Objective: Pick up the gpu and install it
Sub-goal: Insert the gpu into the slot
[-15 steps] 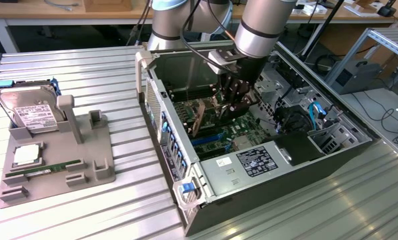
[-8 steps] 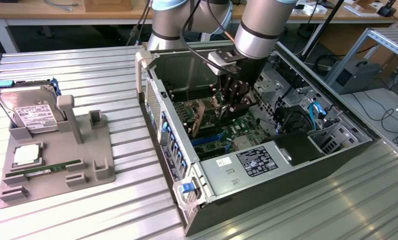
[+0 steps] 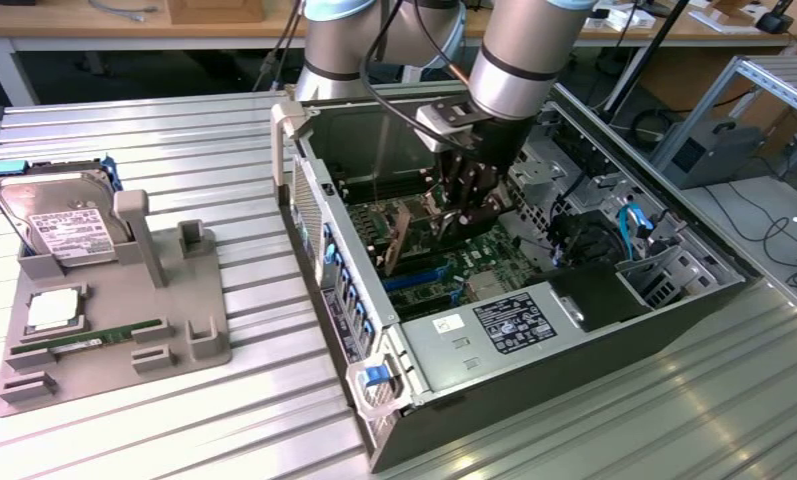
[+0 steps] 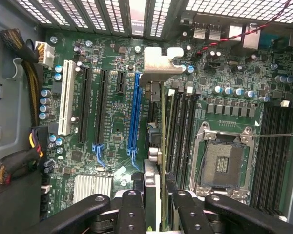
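Pincer (image 3: 460,214) (image 4: 158,197) fingers are clamped on the gpu (image 3: 405,238) (image 4: 159,73) — held on edge inside the open computer case (image 3: 305,170), over the motherboard (image 3: 492,262). Well off from the pincer, at the exterior view's left, a grey holder (image 3: 171,300) carries a hard drive (image 3: 67,225) and a memory stick (image 3: 89,338). Under the pincer, a long blue slot (image 4: 133,112) runs just beside the card; the empty processor socket (image 4: 223,163) lies on its other side — beyond black memory slots (image 4: 183,126).
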Controlling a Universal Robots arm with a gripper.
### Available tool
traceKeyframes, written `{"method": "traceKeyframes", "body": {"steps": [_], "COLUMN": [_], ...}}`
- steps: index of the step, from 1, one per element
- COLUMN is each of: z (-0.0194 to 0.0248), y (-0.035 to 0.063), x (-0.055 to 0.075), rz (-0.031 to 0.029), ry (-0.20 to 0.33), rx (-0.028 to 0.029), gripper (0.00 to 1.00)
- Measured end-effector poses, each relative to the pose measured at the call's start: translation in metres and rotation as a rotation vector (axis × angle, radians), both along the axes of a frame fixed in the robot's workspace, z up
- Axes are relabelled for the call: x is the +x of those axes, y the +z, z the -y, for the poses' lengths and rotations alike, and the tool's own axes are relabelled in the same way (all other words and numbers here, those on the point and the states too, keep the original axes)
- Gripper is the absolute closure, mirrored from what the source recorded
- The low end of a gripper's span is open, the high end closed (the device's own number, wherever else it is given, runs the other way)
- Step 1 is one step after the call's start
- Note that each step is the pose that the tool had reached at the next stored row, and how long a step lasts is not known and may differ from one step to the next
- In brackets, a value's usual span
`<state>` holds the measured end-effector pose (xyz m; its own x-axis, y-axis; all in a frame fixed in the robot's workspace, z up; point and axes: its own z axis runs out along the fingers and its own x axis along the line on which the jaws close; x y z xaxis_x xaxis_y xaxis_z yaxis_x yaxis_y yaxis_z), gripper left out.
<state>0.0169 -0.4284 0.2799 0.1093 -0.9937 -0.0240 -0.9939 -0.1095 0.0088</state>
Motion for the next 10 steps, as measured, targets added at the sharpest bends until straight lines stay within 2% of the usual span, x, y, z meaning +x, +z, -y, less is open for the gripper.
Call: {"method": "traceKeyframes", "body": {"steps": [10], "z": [0.0001], "y": [-0.0029], "x": [0.0000], "rz": [0.0000], "ry": [0.000], "rx": [-0.0001], "gripper": [0.73]}}
